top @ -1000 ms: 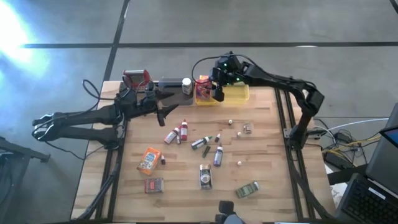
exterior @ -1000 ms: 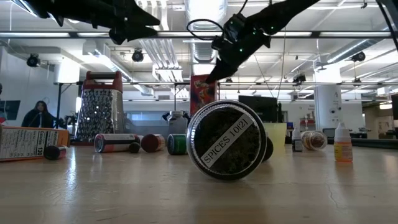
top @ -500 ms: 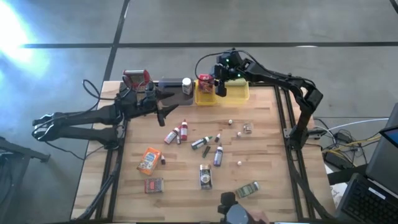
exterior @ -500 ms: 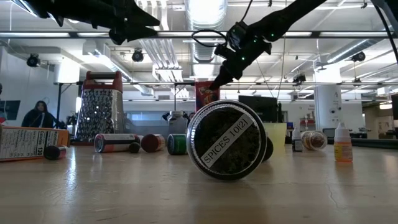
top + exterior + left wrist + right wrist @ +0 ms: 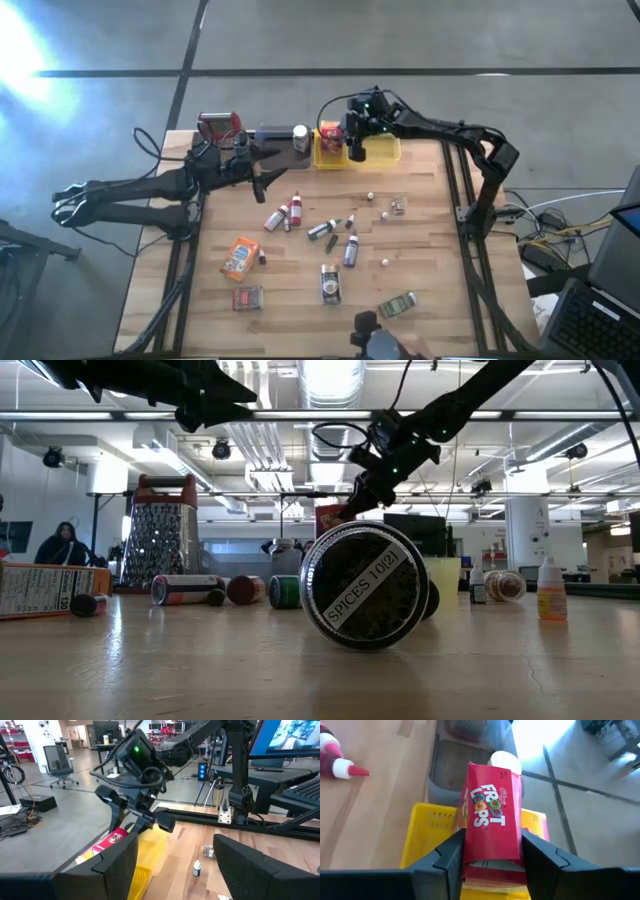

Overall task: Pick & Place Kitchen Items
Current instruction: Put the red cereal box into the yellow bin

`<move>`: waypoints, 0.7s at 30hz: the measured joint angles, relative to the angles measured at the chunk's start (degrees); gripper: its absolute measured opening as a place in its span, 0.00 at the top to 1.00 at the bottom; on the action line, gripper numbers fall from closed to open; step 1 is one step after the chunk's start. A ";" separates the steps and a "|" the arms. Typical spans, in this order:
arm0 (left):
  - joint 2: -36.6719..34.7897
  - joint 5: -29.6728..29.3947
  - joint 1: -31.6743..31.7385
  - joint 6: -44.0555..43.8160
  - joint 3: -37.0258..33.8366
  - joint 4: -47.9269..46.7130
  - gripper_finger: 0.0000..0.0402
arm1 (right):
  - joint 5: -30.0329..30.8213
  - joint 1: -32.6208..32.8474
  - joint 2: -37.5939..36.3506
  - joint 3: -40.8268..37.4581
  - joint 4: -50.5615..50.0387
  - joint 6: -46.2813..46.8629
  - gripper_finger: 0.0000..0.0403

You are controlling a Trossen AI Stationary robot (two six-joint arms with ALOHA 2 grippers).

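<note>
A red cereal packet (image 5: 492, 820) is clamped in the right pincer (image 5: 355, 145) above the yellow tray (image 5: 385, 152) at the far edge of the wooden counter (image 5: 430, 230). The left pincer (image 5: 262, 170) is held apart, empty, above the counter near the grey tray (image 5: 275, 135). Spice bottles (image 5: 283, 213) and tins are scattered across the counter, and a ceiling-lit workshop with a seated person (image 5: 62, 545) is seen behind.

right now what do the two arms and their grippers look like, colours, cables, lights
Both arms are dark, nearly black, built of slim jointed links. The right gripper has two flat, angular black fingers, and its wrist carries a small green light with a black cable looping beside it. The left gripper has the same blocky black fingers. No markings or lettering are readable on either.
</note>
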 joint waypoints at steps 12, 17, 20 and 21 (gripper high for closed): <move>0.02 0.00 0.01 0.00 -0.01 0.00 0.34 | 0.18 -0.13 0.00 -5.36 6.64 -1.11 0.65; 0.02 0.00 0.02 0.00 -0.01 -0.02 0.34 | 0.20 -0.17 0.00 -6.37 7.30 -1.07 0.65; 0.02 0.00 0.02 -0.01 -0.01 -0.09 0.34 | 0.20 -0.17 -0.02 -7.34 9.17 -0.61 0.62; 0.02 0.00 0.02 0.00 -0.01 -0.09 0.34 | 0.23 -0.17 -0.02 -7.65 9.75 -0.60 0.61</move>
